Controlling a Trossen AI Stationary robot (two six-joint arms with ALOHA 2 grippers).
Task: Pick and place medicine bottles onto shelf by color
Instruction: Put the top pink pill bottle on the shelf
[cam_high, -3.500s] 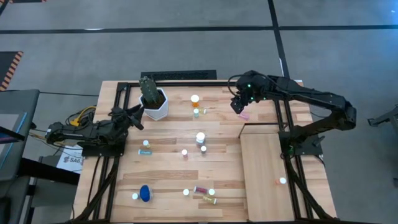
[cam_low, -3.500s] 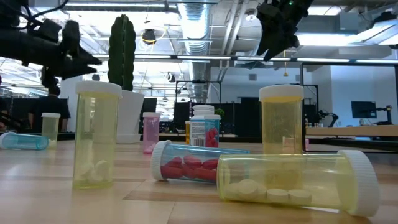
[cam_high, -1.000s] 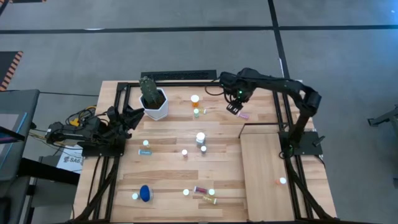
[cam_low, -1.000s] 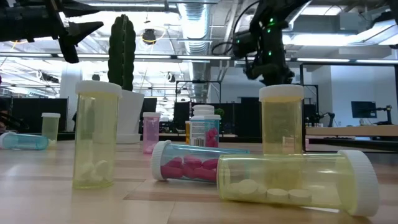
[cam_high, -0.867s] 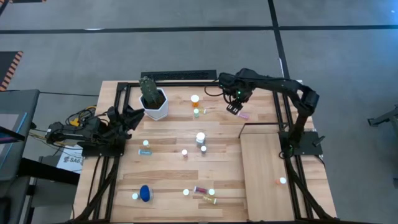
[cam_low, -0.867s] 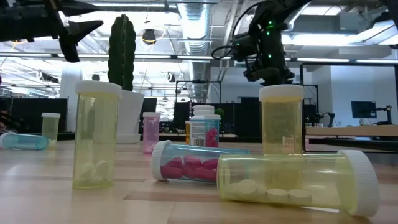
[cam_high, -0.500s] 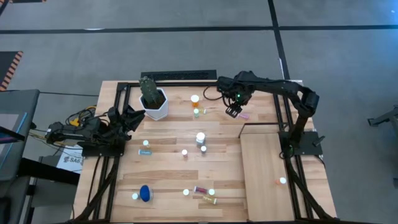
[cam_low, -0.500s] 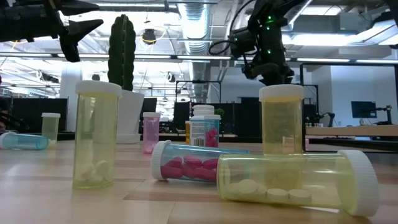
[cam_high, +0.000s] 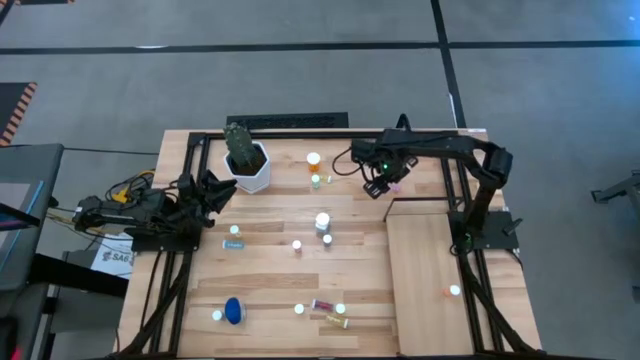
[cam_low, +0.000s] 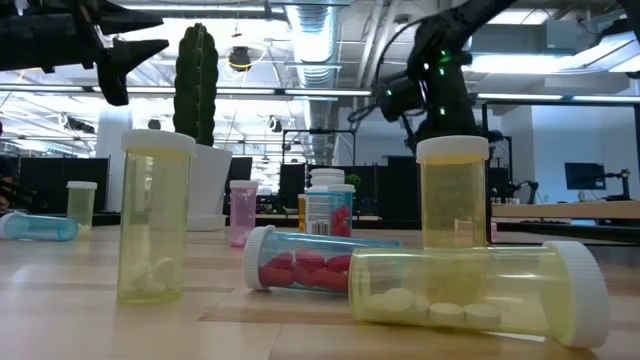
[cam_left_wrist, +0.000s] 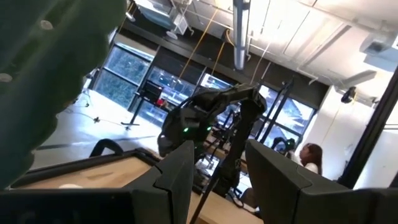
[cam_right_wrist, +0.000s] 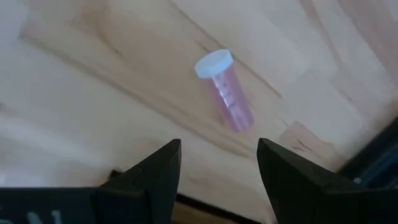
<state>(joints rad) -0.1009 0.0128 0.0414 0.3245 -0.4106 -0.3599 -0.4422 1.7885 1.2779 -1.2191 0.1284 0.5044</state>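
Note:
A pink medicine bottle with a white cap lies on its side on the planked tabletop, near the far end of the pale shelf. My right gripper hangs open above it, pointing down, and the bottle shows beyond the gap between its fingers; in the high view this gripper is just left of the pink bottle. My left gripper waits open at the table's left edge, raised and holding nothing. One small orange bottle stands on the shelf.
A white pot with a cactus stands at the far left. Several bottles are scattered over the table: an orange one, a white one, a teal one, a blue one and a red-filled one lying beside yellow ones.
My right gripper has come down toward the pink bottle, shifting a little toward the table's near edge, and has rolled at the wrist. Its fingers have stayed equally far apart. The bottles have not moved.

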